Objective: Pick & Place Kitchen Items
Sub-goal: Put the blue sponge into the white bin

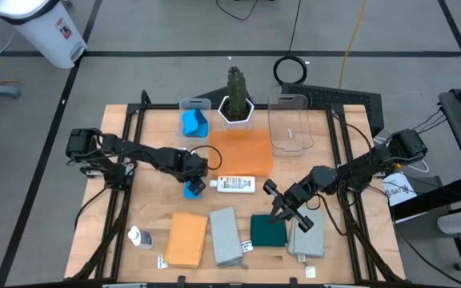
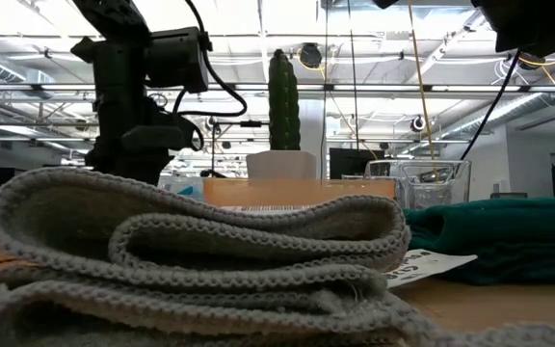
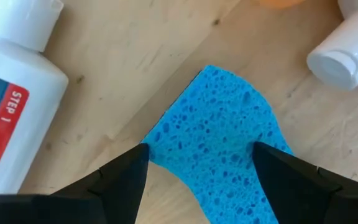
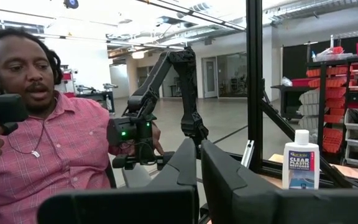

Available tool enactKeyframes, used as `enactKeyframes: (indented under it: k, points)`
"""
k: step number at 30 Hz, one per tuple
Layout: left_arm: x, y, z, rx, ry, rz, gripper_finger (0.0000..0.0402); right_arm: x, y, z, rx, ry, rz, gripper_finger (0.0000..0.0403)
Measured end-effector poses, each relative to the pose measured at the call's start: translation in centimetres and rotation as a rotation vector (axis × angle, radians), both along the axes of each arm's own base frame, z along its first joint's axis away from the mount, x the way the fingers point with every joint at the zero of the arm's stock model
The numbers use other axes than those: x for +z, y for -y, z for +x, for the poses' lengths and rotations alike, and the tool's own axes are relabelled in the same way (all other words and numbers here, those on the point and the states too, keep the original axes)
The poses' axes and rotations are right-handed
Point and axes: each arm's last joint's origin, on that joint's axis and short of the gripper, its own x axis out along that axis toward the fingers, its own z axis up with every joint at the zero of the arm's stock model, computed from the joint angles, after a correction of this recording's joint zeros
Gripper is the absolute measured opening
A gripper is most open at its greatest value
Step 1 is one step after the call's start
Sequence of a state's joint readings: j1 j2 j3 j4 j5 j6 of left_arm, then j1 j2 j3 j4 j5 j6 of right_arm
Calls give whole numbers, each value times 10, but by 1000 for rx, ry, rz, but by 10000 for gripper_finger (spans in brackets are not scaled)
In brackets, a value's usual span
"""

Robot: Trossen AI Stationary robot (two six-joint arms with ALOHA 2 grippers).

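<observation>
A bright-blue sponge point(image 3: 219, 130) lies flat on the wooden table point(image 1: 150, 200), just left of a white bottle point(image 1: 236, 184) that lies on its side. My left gripper point(image 1: 192, 178) points down over the sponge, open, one finger point(image 3: 126, 177) at each of its two sides. My right gripper point(image 1: 286, 210) hovers shut above the dark green cloth point(image 1: 268, 230), pointing out into the room. Orange point(image 1: 186, 238) and grey point(image 1: 225, 236) folded cloths lie along the near edge. A second sponge point(image 1: 193, 122) sits in a clear bin. My left gripper comes at the sponge from above with its fingers astride it. One fingertip point(image 3: 263, 158) overlaps the sponge's edge point(image 3: 253, 134) in the wrist view. Whether either finger touches the sponge, I cannot tell. The sponge rests flat on the table.
An orange tray point(image 1: 242, 152) lies beyond the sponge, with a cactus point(image 1: 236, 96) in a white pot and a second clear bin point(image 1: 289, 124) at the far edge. A small white bottle point(image 1: 140, 237) and another grey cloth point(image 1: 306, 242) lie near the front. A person point(image 4: 48, 143) sits at the near side of the table.
</observation>
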State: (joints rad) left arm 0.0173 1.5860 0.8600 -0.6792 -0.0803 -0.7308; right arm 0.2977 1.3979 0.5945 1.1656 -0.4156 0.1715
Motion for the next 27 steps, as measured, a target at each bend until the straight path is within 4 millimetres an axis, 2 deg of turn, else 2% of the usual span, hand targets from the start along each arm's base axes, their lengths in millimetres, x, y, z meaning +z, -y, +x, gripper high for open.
enactKeyframes:
  k: [5, 14, 18, 21, 27]
  points:
    - [0, 0, 0, 14, 1, 13, 273, 0, 0, 0, 0, 0, 0, 0]
    - [-29, 0, 13, -59, -54, 10, 215, 0, 0, 0, -1, 0, 0, 0]
    - [-31, 0, 15, -72, -46, 16, 188, 0, 0, 0, 0, -3, -1, 0]
    - [-27, 0, 13, -71, -45, 23, 149, 0, 0, 0, 0, -3, -1, 0]
    - [-24, -1, 9, -105, -60, 57, 32, 0, 0, 0, -1, -3, -1, 0]
